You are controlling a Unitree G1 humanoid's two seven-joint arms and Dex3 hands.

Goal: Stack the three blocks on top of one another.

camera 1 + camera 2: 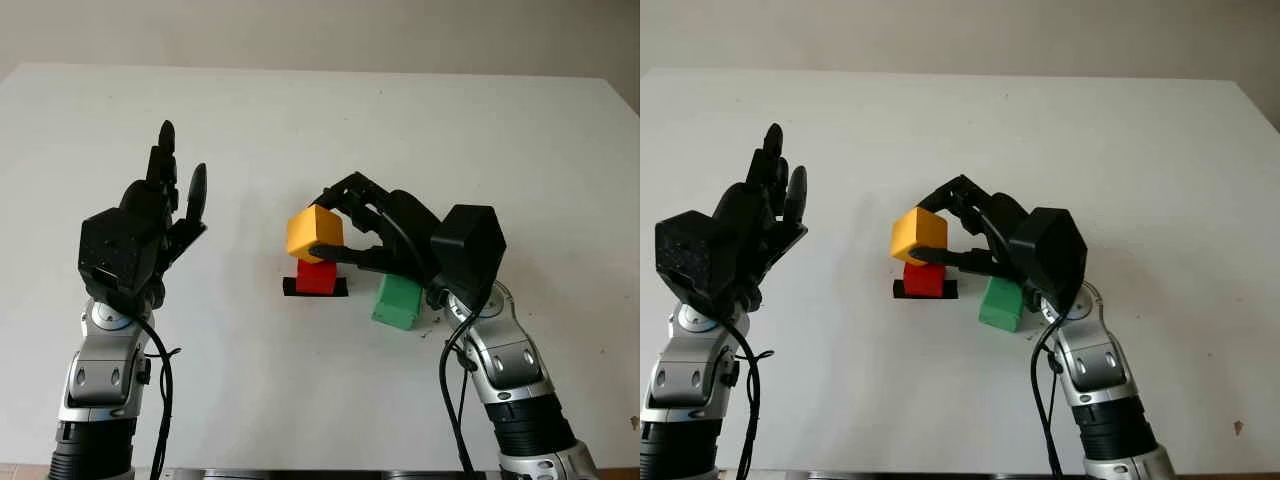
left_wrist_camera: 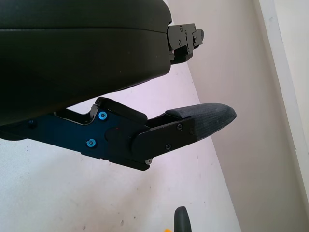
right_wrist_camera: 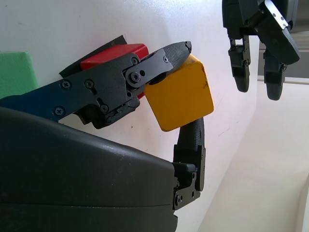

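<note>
The right hand (image 1: 335, 225) pinches the yellow block (image 1: 314, 233) just above the red block (image 1: 317, 277) (tilted, not yet seated), likely to stack it. The green block (image 1: 397, 301) waits on the table (image 1: 300, 120) at the red's four o'clock. The left hand (image 1: 150, 225) hovers open at nine o'clock.

Matt smooth yellow block (image 3: 181, 94), spongy-looking green block (image 1: 396, 301), textured matt black fingers (image 2: 205, 121), plain matt white tabletop (image 1: 300, 130).
</note>
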